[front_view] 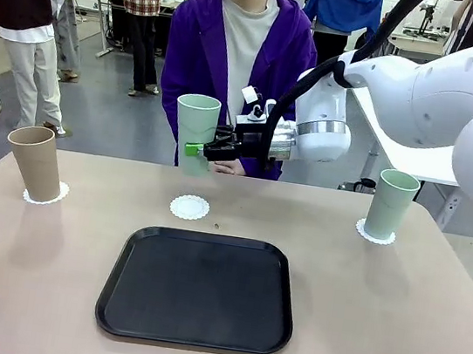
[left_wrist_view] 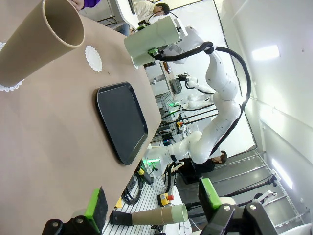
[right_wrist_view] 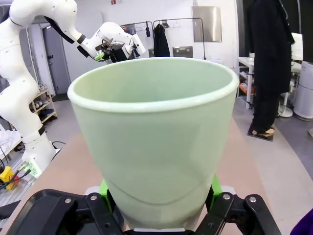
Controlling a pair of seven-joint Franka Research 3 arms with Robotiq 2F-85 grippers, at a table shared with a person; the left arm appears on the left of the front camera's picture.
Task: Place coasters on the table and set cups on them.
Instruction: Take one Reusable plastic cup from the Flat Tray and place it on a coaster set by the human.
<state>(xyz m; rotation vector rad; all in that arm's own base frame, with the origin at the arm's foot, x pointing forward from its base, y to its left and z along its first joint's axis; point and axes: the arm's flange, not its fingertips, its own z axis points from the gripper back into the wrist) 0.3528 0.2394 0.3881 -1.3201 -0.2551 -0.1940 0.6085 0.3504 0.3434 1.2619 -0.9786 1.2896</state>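
A tan-brown cup [front_view: 34, 162] stands on a coaster [front_view: 44, 195] at the table's [front_view: 392, 322] left. At the right, a mint green cup [front_view: 390, 203] stands on another coaster [front_view: 374, 235]. A third coaster [front_view: 190, 207] lies bare in the middle. My right gripper [front_view: 198, 148] is shut on a second mint green cup [front_view: 196, 127], holding it upright in the air above and just behind the bare coaster. In the right wrist view this cup [right_wrist_view: 154, 147] sits between the green pads [right_wrist_view: 215, 186]. My left gripper [left_wrist_view: 151, 200] is open and holds nothing; it is off to the side of the tan-brown cup [left_wrist_view: 39, 44].
A black tray [front_view: 199, 289] lies on the near middle of the table. A person in a purple jacket [front_view: 192, 56] stands at the far edge, right behind the held cup. A white table [front_view: 415, 158] stands behind the right arm.
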